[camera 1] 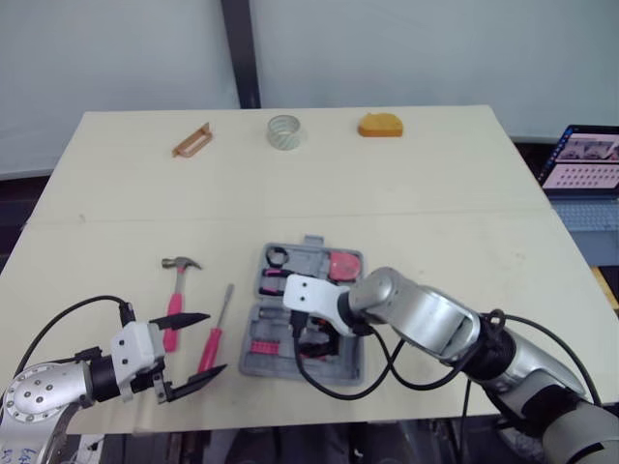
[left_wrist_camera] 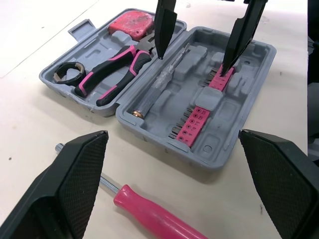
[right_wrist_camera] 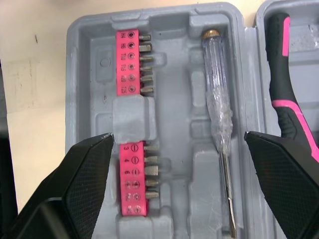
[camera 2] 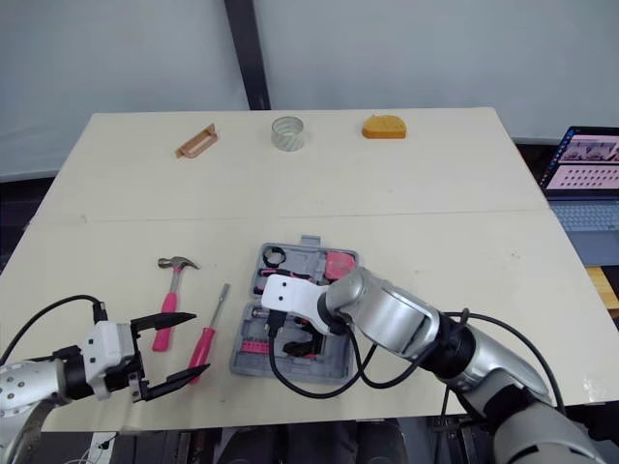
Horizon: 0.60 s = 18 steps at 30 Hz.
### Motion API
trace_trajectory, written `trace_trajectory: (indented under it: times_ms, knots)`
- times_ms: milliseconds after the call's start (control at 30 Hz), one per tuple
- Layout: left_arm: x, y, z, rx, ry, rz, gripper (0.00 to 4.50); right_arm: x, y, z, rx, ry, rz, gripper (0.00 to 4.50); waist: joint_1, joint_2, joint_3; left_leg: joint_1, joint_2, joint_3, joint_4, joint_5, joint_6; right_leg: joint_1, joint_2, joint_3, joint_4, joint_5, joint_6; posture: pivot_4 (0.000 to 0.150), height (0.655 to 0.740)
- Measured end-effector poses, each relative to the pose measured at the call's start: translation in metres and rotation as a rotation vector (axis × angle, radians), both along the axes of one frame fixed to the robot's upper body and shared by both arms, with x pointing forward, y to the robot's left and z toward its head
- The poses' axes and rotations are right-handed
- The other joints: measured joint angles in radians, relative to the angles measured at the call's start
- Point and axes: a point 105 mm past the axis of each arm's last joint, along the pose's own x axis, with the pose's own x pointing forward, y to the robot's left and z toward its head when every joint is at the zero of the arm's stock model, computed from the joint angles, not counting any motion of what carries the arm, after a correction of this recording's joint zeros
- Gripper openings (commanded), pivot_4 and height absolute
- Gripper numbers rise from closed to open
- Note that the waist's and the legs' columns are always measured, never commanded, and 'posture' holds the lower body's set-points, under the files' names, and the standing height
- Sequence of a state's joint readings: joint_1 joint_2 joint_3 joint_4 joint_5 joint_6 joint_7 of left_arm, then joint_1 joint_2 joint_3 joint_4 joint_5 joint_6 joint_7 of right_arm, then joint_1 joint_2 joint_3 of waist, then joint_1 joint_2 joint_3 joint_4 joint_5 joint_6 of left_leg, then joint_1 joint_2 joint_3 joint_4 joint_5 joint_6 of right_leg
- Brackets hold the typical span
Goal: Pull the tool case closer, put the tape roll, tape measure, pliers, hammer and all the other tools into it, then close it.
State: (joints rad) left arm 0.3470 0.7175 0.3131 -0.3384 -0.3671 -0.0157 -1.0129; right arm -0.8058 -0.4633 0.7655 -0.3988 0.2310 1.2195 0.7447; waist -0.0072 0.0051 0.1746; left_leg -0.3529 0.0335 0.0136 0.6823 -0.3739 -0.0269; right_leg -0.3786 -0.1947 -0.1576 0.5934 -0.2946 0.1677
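Observation:
The grey tool case (camera 1: pixel 253 360) lies open near the table's front edge. In it are pink-handled pliers (left_wrist_camera: pixel 114 74), a red tape measure (left_wrist_camera: pixel 130 22), a black ring (left_wrist_camera: pixel 67 73), a clear-handled screwdriver (right_wrist_camera: pixel 218 107) and pink bit strips (right_wrist_camera: pixel 130 62). My right gripper (left_wrist_camera: pixel 192 62) hangs open just above the bit half of the case, holding nothing. My left gripper (camera 1: pixel 215 342) is open, its fingers either side of a pink screwdriver (camera 1: pixel 224 302) lying left of the case. A pink-handled hammer (camera 1: pixel 177 290) lies further left.
Along the far edge sit a brown bracket-like piece (camera 1: pixel 191 140), a clear tape roll (camera 1: pixel 284 130) and an orange-yellow sponge-like piece (camera 1: pixel 379 126). A laptop (camera 1: pixel 585 159) stands off the table's right side. Cables trail from both wrists.

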Motion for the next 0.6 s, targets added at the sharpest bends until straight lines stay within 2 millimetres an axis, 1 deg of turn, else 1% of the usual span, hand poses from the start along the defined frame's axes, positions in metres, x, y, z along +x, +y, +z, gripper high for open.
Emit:
trace_trajectory:
  times_ms: [33,67,133,167,200,300,367,433,533,600]
  knots:
    - [0.000,0.000,0.000,-0.001,-0.003,0.000,4.50,0.001,0.001,0.002,0.014,-0.001,-0.004,4.43,0.000,0.000,0.000,0.000,0.000,0.000,0.000,0.000,0.000,0.000,0.000,0.000,0.000,0.000,0.000,0.150,0.7400]
    - [0.001,0.000,0.001,-0.001,-0.005,0.000,4.50,0.002,0.004,0.005,0.043,-0.006,-0.011,4.22,0.000,0.000,0.000,0.000,0.000,0.000,0.000,0.000,0.000,0.000,0.000,0.000,0.000,0.000,0.000,0.150,0.7400]
    - [0.002,0.000,0.002,-0.003,-0.011,0.003,4.50,0.005,0.008,0.010,0.109,-0.024,-0.024,3.61,0.001,0.000,0.000,0.000,0.000,0.000,0.000,0.000,0.000,0.000,0.000,0.000,0.000,0.000,0.000,0.150,0.7400]
    - [0.003,-0.001,0.003,-0.007,-0.017,0.005,4.50,0.008,0.010,0.012,0.154,-0.046,-0.031,3.16,0.001,0.000,0.000,0.000,0.000,0.000,0.000,0.000,0.000,0.000,0.000,0.000,0.000,0.000,0.000,0.150,0.7400]
    - [0.003,-0.001,0.003,-0.009,-0.019,0.007,4.50,0.011,0.010,0.011,0.185,-0.062,-0.034,2.59,0.002,0.000,0.000,0.000,0.000,0.001,0.000,0.000,0.000,0.000,0.000,0.000,0.000,0.000,0.000,0.150,0.7400]
    - [0.004,-0.001,0.002,-0.012,-0.019,0.011,4.50,0.013,0.015,0.014,0.304,-0.085,-0.030,1.14,0.002,0.000,0.000,0.000,0.000,0.001,0.000,0.000,0.000,0.000,0.000,0.000,0.000,0.000,0.000,0.150,0.7400]
    - [0.005,-0.001,0.003,-0.014,-0.024,0.013,4.50,0.014,0.015,0.016,0.391,-0.092,-0.032,0.03,0.002,0.000,0.000,0.000,0.000,0.001,0.000,0.000,0.000,0.000,0.000,0.000,0.000,0.000,0.000,0.150,0.7400]
    - [0.007,-0.002,0.004,-0.015,-0.028,0.011,4.50,0.013,0.013,0.011,0.421,-0.087,-0.031,0.03,0.001,0.000,0.000,0.000,0.000,0.001,0.000,0.000,0.000,0.000,0.000,0.000,0.000,0.000,0.000,0.150,0.7400]
    - [0.008,-0.003,0.005,-0.017,-0.028,0.006,4.50,0.018,0.005,-0.006,0.435,-0.052,-0.070,0.03,0.001,0.000,0.000,0.000,0.000,0.001,0.000,0.000,0.000,0.000,0.000,0.000,0.000,0.000,0.000,0.150,0.7400]
    - [0.008,-0.004,0.005,-0.018,-0.030,0.004,4.50,0.019,0.004,-0.012,0.437,-0.044,-0.077,0.03,0.001,0.000,0.000,0.001,0.000,0.001,0.000,0.000,0.000,0.000,0.000,0.000,0.000,0.000,0.000,0.150,0.7400]
